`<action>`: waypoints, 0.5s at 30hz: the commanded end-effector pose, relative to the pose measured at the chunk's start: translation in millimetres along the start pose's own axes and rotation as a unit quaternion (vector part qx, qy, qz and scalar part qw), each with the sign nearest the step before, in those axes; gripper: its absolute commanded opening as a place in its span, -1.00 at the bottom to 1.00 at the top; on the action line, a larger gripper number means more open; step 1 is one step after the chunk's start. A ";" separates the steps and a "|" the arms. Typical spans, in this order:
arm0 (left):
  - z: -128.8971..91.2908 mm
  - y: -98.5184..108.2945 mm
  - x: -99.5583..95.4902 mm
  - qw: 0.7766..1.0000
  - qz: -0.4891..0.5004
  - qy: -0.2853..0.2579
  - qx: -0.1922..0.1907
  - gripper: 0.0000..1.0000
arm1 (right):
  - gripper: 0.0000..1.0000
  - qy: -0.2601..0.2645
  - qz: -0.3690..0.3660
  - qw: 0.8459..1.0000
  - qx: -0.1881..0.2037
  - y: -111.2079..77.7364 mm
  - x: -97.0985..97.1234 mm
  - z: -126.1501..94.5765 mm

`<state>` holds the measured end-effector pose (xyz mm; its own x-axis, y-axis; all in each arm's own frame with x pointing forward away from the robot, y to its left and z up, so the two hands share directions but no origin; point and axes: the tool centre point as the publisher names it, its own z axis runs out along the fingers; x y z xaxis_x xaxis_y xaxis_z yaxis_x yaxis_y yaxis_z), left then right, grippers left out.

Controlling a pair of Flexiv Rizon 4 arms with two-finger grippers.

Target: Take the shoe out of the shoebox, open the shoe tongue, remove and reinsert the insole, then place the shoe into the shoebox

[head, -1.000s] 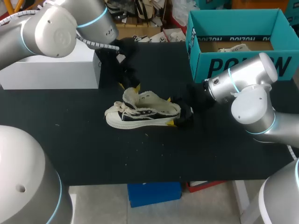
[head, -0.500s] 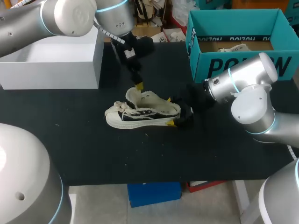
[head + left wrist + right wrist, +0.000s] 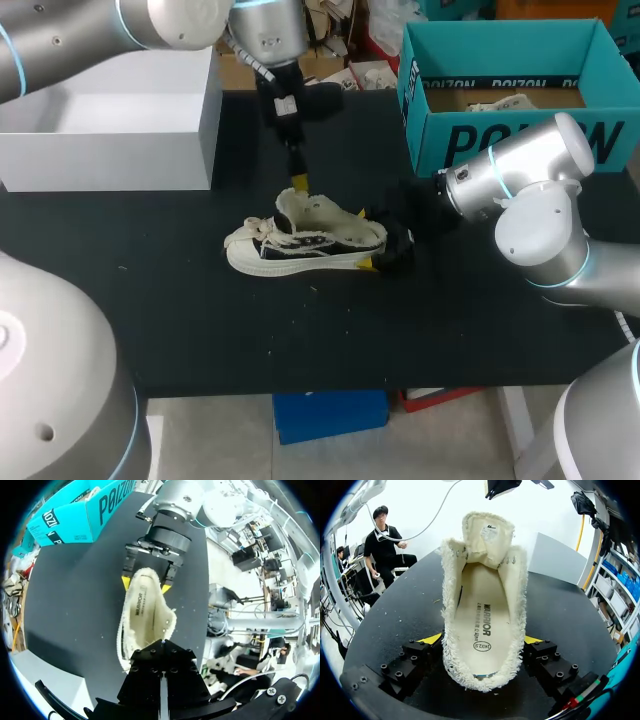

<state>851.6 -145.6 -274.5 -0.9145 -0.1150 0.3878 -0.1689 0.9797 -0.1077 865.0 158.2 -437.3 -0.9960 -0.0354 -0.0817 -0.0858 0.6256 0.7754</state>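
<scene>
A cream and black low shoe (image 3: 305, 240) lies on its sole on the black table (image 3: 200, 320), toe to the left. Its fuzzy tongue (image 3: 487, 537) stands up, so the printed insole (image 3: 482, 615) shows. My right gripper (image 3: 372, 240) clasps the heel, one yellow-tipped finger on each side (image 3: 482, 640). My left gripper (image 3: 298, 183) hangs shut just above the tongue, with a small gap and nothing in it (image 3: 162, 645). In the left wrist view the right gripper (image 3: 146, 585) sits at the heel of the shoe (image 3: 145, 615). The teal shoebox (image 3: 500, 130) stands open at the back right.
A white box (image 3: 110, 130) stands at the back left, beside my left arm. The shoebox (image 3: 85, 515) holds paper. The table's front half is bare black surface, with its front edge well below the shoe.
My left arm has swung right along the back of the table and its gripper has closed, ending above the tongue. The shoe and the right arm have stayed put.
</scene>
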 end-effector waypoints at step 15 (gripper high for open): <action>25.8 -11.3 -6.0 0.996 0.069 -0.036 0.031 -1.00 | -1.00 0.000 0.001 1.000 0.000 -2.5 -0.5 2.6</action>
<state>852.8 -158.7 -292.7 -0.9529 0.0074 0.3033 -0.0601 0.9753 -0.2126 865.0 158.1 -437.3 -0.9960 -0.0353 -0.0816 -0.0857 0.6256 0.7754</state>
